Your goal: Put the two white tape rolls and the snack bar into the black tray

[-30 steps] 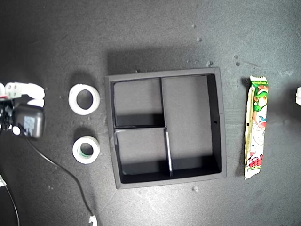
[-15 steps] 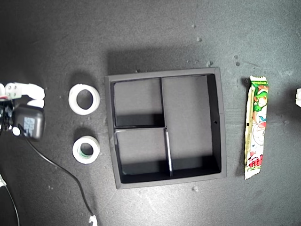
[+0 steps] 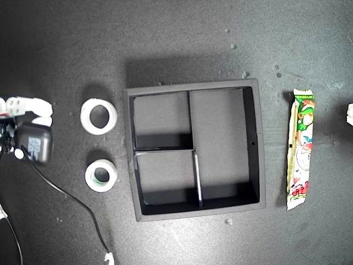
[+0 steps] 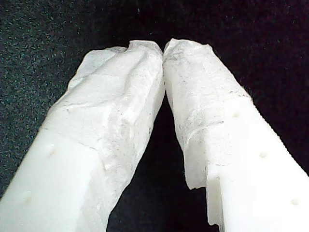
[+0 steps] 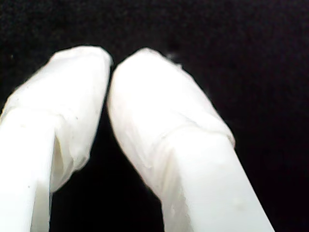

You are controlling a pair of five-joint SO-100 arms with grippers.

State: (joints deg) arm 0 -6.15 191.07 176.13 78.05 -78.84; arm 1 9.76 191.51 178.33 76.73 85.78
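The black tray (image 3: 128, 165) sits in the middle of the exterior view, its three compartments holding nothing. To its left in that view lie two white tape rolls: the larger one (image 3: 99, 116) and, nearer the bottom, the smaller one with a greenish core (image 3: 101, 175). The snack bar (image 3: 300, 149) lies lengthwise to the tray's right. My first gripper (image 4: 163, 48) is shut with nothing between its tips, over bare black surface. My second gripper (image 5: 110, 65) is likewise shut on nothing. The wrist views do not show which arm is which.
An arm with white fingers (image 3: 33, 107) and a black camera box (image 3: 34, 144) rests at the exterior view's left edge, a cable (image 3: 71, 201) trailing from it. A white tip of another arm (image 3: 349, 113) shows at the right edge. The surface is a dark mat.
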